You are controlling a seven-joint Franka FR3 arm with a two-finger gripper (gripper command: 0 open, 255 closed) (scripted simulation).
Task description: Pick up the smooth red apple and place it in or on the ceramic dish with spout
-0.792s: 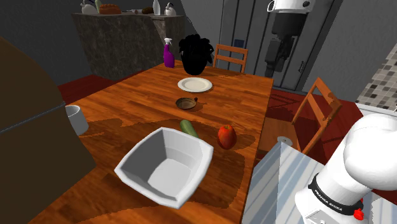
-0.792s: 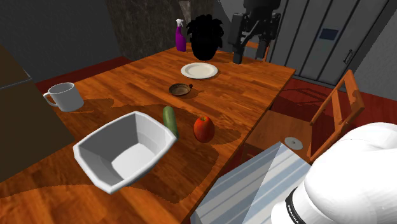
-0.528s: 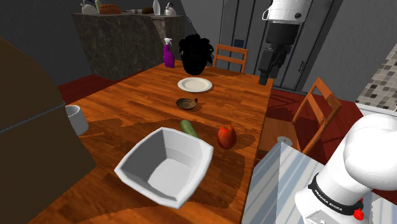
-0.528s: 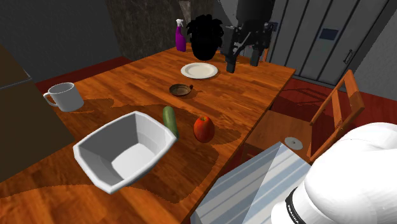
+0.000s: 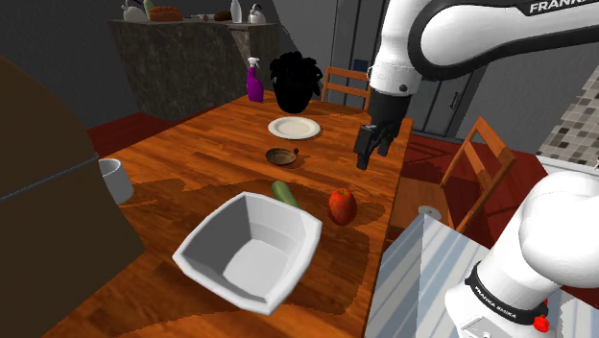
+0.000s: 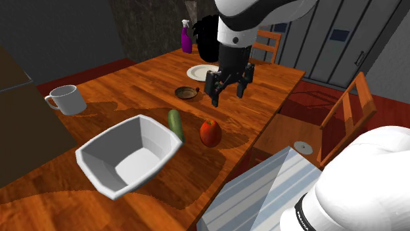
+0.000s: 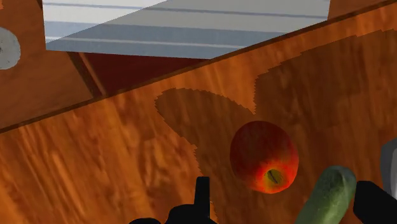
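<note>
Hand (image 6: 227,92) is hovering above the counter (image 5: 192,163), fingers standing wide apart and gripping nothing. Red apple (image 5: 342,205) is sitting on the counter near the edge facing the stand (image 5: 422,278), just beside a green cucumber (image 5: 285,193) and near the white spouted dish (image 5: 274,223). Arm (image 5: 461,34) is showing "FRANKA"; its base band (image 5: 499,300) is reading "FRANKA EMIKA"
</note>
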